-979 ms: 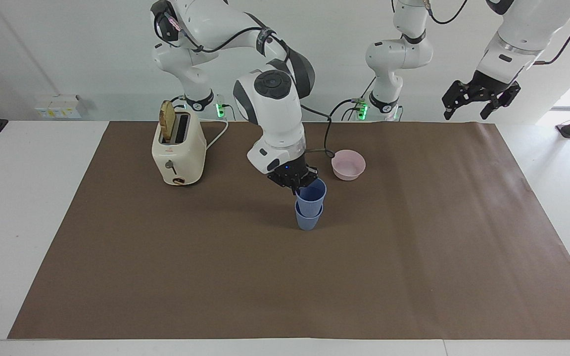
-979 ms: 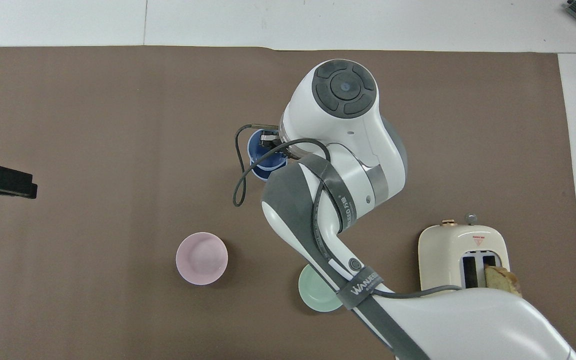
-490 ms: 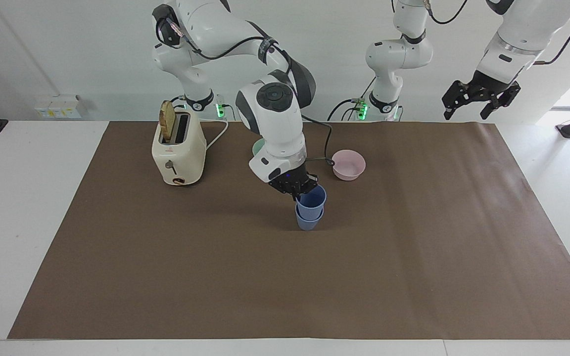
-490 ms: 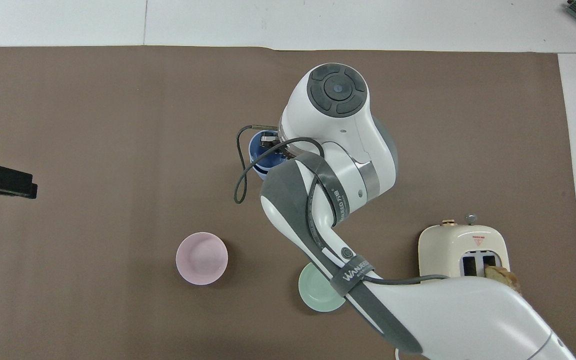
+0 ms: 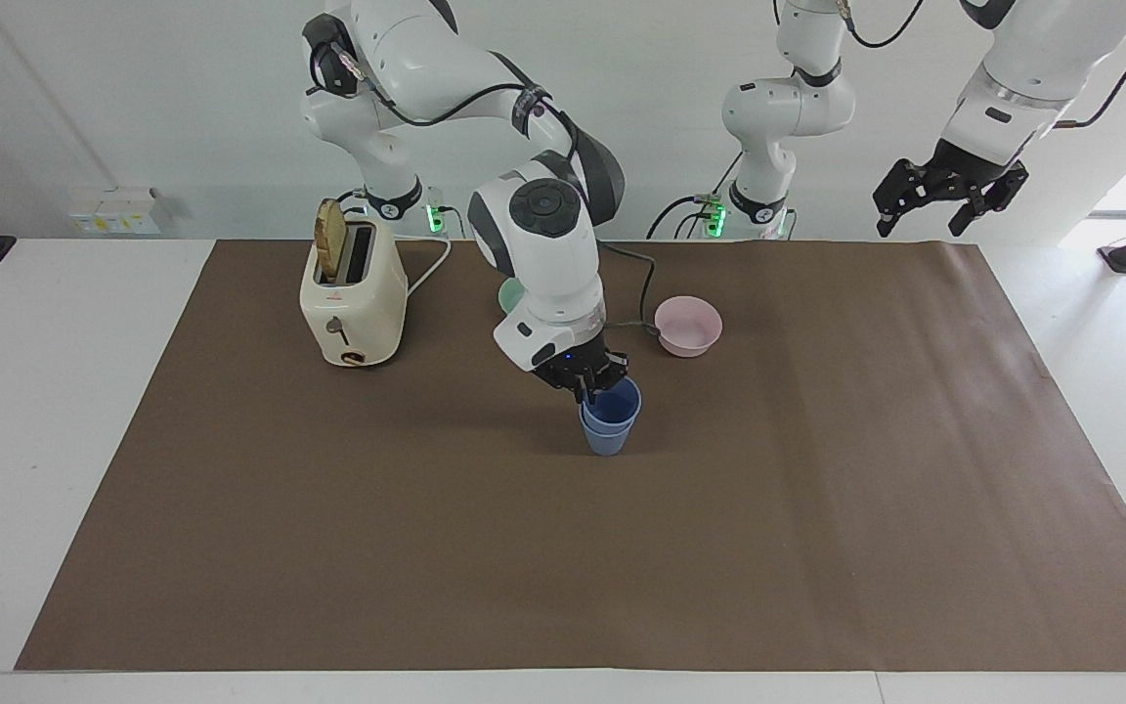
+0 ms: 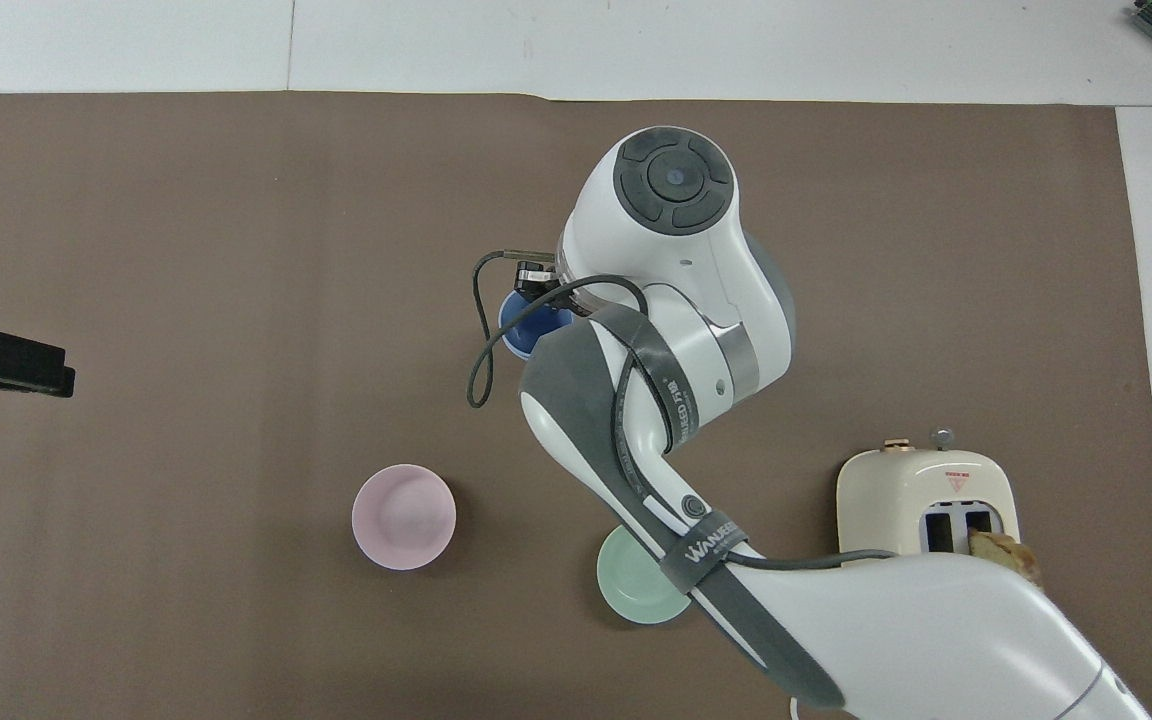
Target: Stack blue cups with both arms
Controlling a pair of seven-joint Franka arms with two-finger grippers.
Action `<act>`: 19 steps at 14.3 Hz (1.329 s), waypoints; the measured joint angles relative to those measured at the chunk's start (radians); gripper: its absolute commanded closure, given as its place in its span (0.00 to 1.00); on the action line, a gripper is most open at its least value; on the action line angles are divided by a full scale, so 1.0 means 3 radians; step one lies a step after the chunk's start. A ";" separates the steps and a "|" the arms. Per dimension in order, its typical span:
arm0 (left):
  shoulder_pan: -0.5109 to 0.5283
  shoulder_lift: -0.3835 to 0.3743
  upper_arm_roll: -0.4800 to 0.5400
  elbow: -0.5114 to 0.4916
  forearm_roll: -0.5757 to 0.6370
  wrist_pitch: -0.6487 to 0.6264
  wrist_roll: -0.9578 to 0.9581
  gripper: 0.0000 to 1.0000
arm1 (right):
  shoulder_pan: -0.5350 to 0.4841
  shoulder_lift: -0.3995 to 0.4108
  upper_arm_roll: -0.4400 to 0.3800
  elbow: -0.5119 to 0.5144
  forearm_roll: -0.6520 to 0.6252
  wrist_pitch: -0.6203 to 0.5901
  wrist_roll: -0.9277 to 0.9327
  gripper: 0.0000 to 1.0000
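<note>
Lower than a second ago, the upper matte periwinkle-blue plastic tumbler [image 5: 614, 401] now sits deep inside its twin, the lower matte periwinkle-blue tumbler [image 5: 606, 440], with only a narrow band of its tapered wall showing above the lower rim. The nested pair stands upright on the brown paper mat [image 5: 817, 489], just below the middle of the facing frame. In the overhead view only a crescent of blue [image 6: 528, 325] shows beside the arm.

The right gripper [image 5: 586, 377], black with two fingers, is opening on the rim of the upper tumbler at its edge nearer the robots, one finger reaching inside. Its large white arm [image 5: 548, 244], glossy and rounded with a grey joint cap, bends down from the upper left of the facing frame and covers most of the stack from above.

A smooth pale pink bowl [image 5: 688, 326] rests up and to the right of the tumblers in the facing frame. A mint-green bowl [image 6: 636, 595] lies half hidden under the arm. A cream toaster [image 5: 353, 298] with a slice of toast [image 5: 330, 239] raised in one slot stands at centre left.

The left gripper [image 5: 949, 200] hangs in the air at the upper right of the facing frame, fingers spread, waiting.
</note>
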 measured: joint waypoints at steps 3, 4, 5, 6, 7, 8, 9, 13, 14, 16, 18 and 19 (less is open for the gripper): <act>0.0000 0.0000 0.0000 0.0000 0.0000 0.0000 0.0000 0.00 | -0.0004 0.0000 -0.0011 0.0000 -0.0001 0.0000 0.0000 0.00; 0.0000 0.0000 0.0000 0.0000 0.0000 0.0000 0.0000 0.00 | -0.0008 0.0000 -0.0016 0.0001 -0.0003 -0.0001 0.0000 0.00; 0.0000 0.0000 0.0000 0.0000 0.0000 0.0000 0.0000 0.00 | -0.0020 -0.0001 -0.0020 0.0002 -0.0005 -0.0001 -0.0001 0.00; 0.0000 0.0000 0.0000 0.0000 0.0000 0.0000 0.0000 0.00 | -0.0042 -0.0005 -0.0021 0.0004 -0.0007 -0.0001 -0.0009 0.00; 0.0000 0.0000 0.0000 0.0000 0.0000 0.0000 0.0000 0.00 | -0.0073 -0.0011 -0.0024 0.0007 -0.0018 -0.0004 -0.0035 0.00; 0.0000 0.0000 0.0000 0.0000 0.0000 0.0000 0.0000 0.00 | -0.0107 -0.0018 -0.0030 0.0013 -0.0043 -0.0026 -0.0093 0.00; 0.0000 0.0000 0.0000 0.0000 0.0000 0.0000 0.0000 0.00 | -0.0140 -0.0035 -0.0041 0.0025 -0.0085 -0.0092 -0.0181 0.00; 0.0000 0.0000 0.0000 0.0000 0.0000 0.0000 0.0000 0.00 | -0.0380 -0.0255 -0.0074 0.0053 -0.0183 -0.0438 -0.0670 0.00; 0.0000 0.0000 0.0000 0.0000 0.0000 0.0000 0.0000 0.00 | -0.0455 -0.0326 -0.0077 0.0059 -0.0184 -0.0522 -0.0786 0.00; 0.0000 0.0000 0.0000 0.0000 0.0000 0.0000 0.0000 0.00 | -0.0582 -0.0445 -0.0078 0.0062 -0.0185 -0.0612 -0.0942 0.00; 0.0000 0.0000 0.0000 0.0000 0.0000 0.0000 0.0000 0.00 | -0.0672 -0.0528 -0.0080 0.0062 -0.0185 -0.0671 -0.1037 0.00; 0.0000 0.0000 0.0000 0.0000 0.0000 0.0000 0.0000 0.00 | -0.0708 -0.0560 -0.0081 0.0063 -0.0185 -0.0694 -0.1055 0.00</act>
